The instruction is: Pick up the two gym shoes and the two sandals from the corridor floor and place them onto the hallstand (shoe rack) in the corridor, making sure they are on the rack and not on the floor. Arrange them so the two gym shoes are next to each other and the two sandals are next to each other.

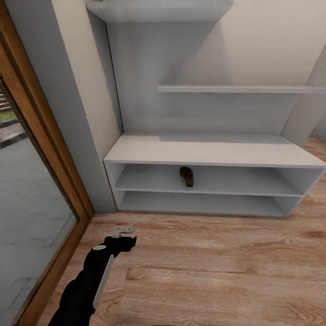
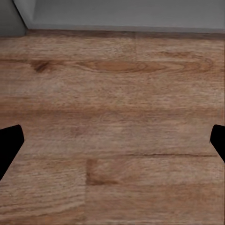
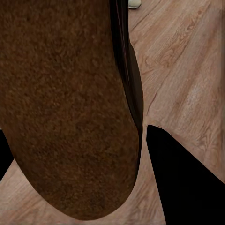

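Observation:
The light-grey hallstand (image 1: 208, 151) stands against the wall ahead. One dark brown sandal (image 1: 186, 176) lies in its upper cubby, near the middle. The other sandal (image 3: 65, 103) shows its brown sole in the right wrist view, and my right gripper (image 3: 79, 159) is shut on it above the corridor floor (image 3: 187, 70). A white sliver of a gym shoe (image 3: 134, 3) lies on the planks beyond it. My left gripper (image 1: 123, 231) hangs low over the floor in front of the rack's left end. Its fingers (image 2: 9, 140) are spread wide apart with nothing between them.
A glass door in a wooden frame (image 1: 50, 181) runs along the left side. A grey wall pillar (image 1: 68, 113) stands between it and the rack. Stepped wall shelves (image 1: 235, 89) rise above the bench top. Wood planks (image 1: 217, 271) stretch out in front.

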Robot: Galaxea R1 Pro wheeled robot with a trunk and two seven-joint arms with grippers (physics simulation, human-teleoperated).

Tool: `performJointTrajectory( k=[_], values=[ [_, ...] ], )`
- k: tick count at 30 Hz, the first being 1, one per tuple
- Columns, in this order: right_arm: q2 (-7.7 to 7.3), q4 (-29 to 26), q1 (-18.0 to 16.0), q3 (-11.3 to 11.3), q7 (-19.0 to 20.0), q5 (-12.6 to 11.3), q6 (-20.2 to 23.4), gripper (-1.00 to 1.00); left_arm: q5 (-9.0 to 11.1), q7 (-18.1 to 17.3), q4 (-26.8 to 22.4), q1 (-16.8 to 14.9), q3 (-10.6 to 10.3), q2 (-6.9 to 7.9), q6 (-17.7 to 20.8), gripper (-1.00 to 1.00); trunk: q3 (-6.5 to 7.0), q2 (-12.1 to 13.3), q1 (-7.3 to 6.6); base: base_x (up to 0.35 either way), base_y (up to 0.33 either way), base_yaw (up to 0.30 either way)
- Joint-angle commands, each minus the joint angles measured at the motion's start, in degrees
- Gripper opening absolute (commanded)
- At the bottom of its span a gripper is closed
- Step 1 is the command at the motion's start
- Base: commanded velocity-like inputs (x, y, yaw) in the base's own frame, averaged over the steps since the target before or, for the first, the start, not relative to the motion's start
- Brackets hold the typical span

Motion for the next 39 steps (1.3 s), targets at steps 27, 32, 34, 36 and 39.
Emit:
performJointTrajectory(
  k=[27, 32, 34, 36, 39],
  values=[
    [5.77, 0.2, -0.1, 2.1, 0.4, 0.3, 0.3, -1.0, 0.2, -1.0, -0.1, 0.4, 0.2, 1.87, -9.1, 1.0, -0.05, 0.0, -0.04, -0.072, 0.054, 0.0],
    [11.65, 0.0, -0.1, 10.4, 0.4, 0.3, 0.1, -1.0, 0.2, -6.4, -0.1, 0.5, 0.3, 3.56, -11.0, 1.0, -0.05, 0.0, -0.04, 0.0, 0.0, 0.0],
    [15.95, -0.1, -0.1, 16.3, 0.2, 0.3, -0.1, -1.0, 0.3, -13.3, -0.1, 0.5, 0.8, 5.77, -11.3, 1.0, -0.05, 0.0, -0.04, 0.0, 0.0, 0.0],
    [25.66, -0.1, -0.1, 26.2, 0.3, 0.3, -0.3, -1.0, 1.0, -30.3, -0.1, 0.5, 9.2, 9.52, -12.9, 1.0, -0.05, 0.0, -0.04, 0.0, 0.0, 0.0],
    [30.56, -0.1, -0.1, 29.8, 0.4, 0.3, -0.3, -1.0, 1.1, -37.9, 0.1, 0.5, 13.3, 9.92, -16.0, 1.0, -0.05, 0.0, -0.04, 0.0, 0.0, 0.0]
  ],
)
